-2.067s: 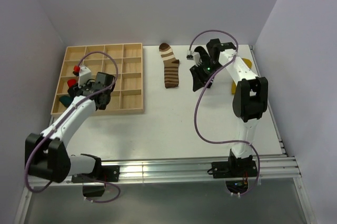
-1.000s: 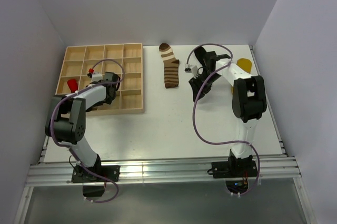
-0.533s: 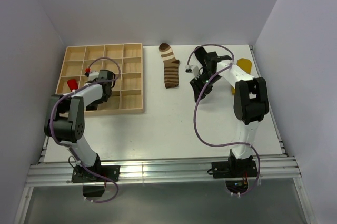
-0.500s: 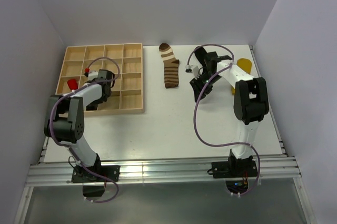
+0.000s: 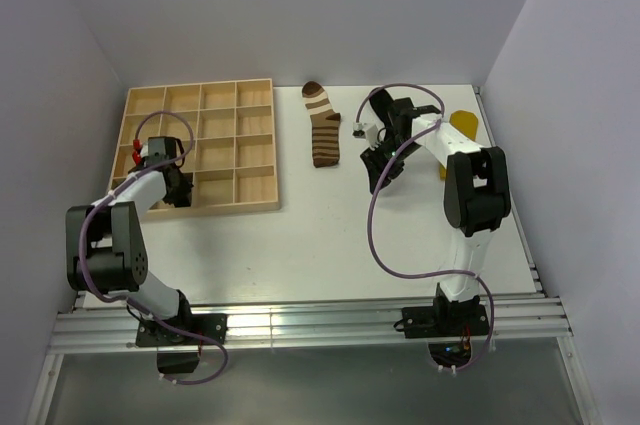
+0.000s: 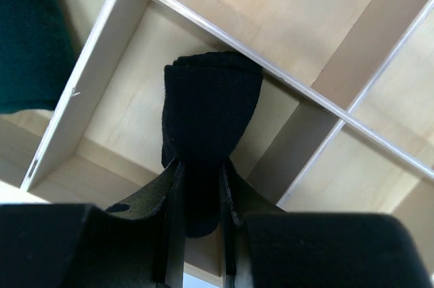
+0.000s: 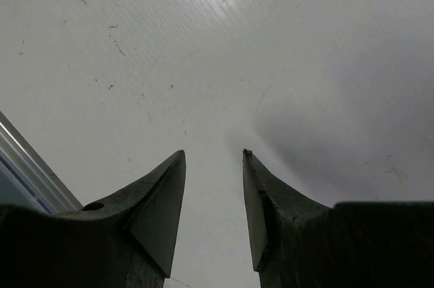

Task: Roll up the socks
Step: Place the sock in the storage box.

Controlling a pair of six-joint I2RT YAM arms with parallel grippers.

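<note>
Now lowered over the wooden tray (image 5: 250, 150), the left gripper (image 6: 200, 169) is clamped on a ribbed, rolled black sock (image 6: 210, 98); the right gripper (image 7: 213, 159) is spread open.

The left tool (image 5: 172, 188), clamped on a rolled black sock (image 6: 210, 98), now sits lower, over the near-left cells of the wooden tray (image 5: 255, 145), which is nudged slightly right. The right arm still partly covers the yellow sock (image 5: 462, 121).
</note>
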